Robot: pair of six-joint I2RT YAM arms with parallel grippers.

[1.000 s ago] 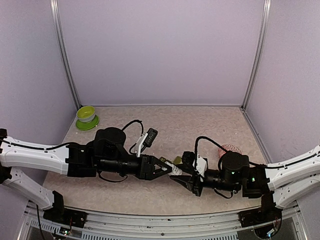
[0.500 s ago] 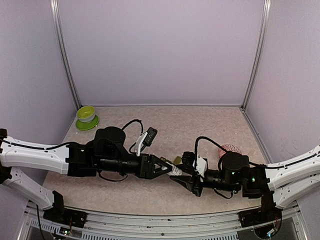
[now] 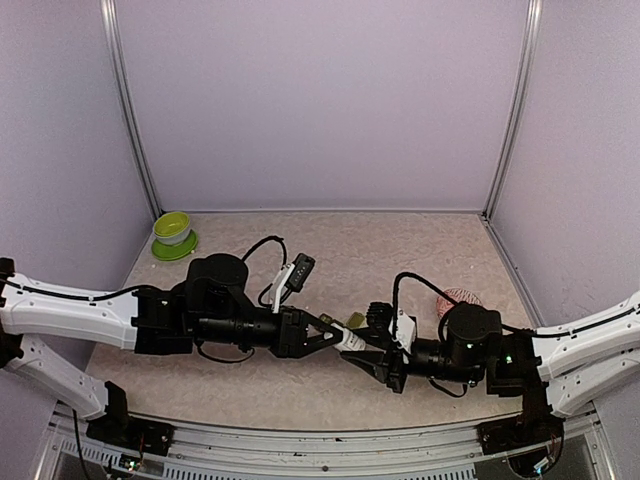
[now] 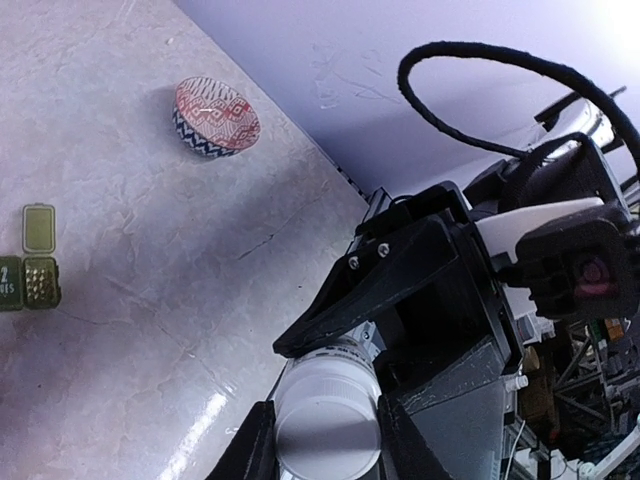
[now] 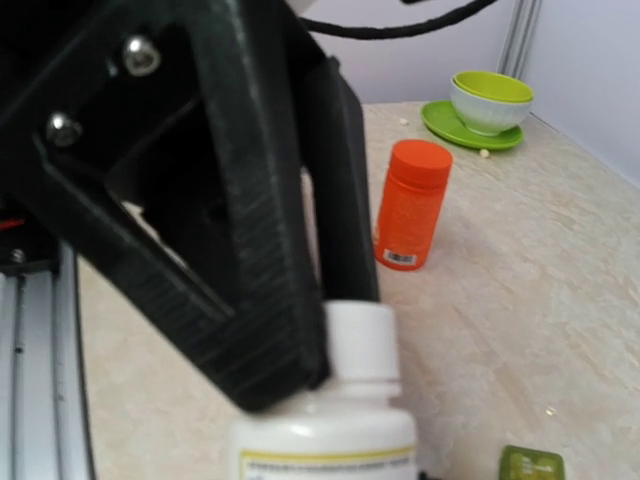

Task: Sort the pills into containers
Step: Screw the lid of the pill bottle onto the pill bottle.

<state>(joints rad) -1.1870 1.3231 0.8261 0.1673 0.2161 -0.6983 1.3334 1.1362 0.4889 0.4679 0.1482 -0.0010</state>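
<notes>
Containers (image 4: 42, 283), small dark green boxes joined in a row, lie flat on the table (image 3: 420, 250), just behind the place where the two claws meet. One lid stands open, and the row is partly cut by the edge of the left wrist view.

The table is a pale marble-like surface, closed on three sides by plain lilac walls (image 3: 320, 100) with metal posts (image 3: 125, 110) in the back corners. A metal rail (image 3: 320, 440) runs along the near edge. Both arms reach across the near half of the table towards each other. Behind them the surface runs open up to the back wall.

A lime-green bowl (image 3: 172, 228) on its plate sits in the far left corner. A red patterned bowl (image 3: 460, 298) stands near the right arm, well apart from the boxes. An orange bottle (image 5: 413, 205) stands upright between the green bowl and the claws.

The right claw (image 3: 366, 353) is clenched on a white bottle (image 5: 330, 430) and holds it above the table. The left claw (image 3: 338, 336) grasps the cap (image 4: 325, 430) of this bottle, one finger on each side.
</notes>
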